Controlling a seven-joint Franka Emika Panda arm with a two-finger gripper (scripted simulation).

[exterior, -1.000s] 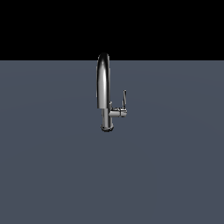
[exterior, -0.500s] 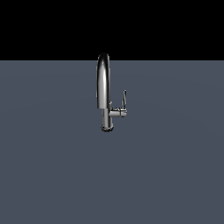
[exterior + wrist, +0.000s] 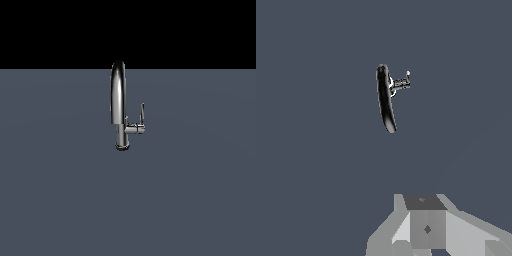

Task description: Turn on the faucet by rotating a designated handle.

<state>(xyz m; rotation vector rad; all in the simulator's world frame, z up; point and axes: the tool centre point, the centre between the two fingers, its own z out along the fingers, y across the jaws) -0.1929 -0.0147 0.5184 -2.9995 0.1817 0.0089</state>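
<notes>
The chrome faucet (image 3: 118, 100) stands upright on the grey surface, its tall arched spout rising from a cylindrical base. The handle (image 3: 142, 115) is a thin flat lever pointing up from a short stub on the exterior view's right of the body. In the wrist view the faucet (image 3: 385, 102) shows from above as a dark curved bar, with the handle (image 3: 403, 82) beside it. Only grey parts of my gripper (image 3: 427, 226) show at the edge of the wrist view, well away from the faucet and touching nothing. The arm does not show in the exterior view.
A flat grey surface (image 3: 60, 190) spreads around the faucet on all sides. A black background lies behind it.
</notes>
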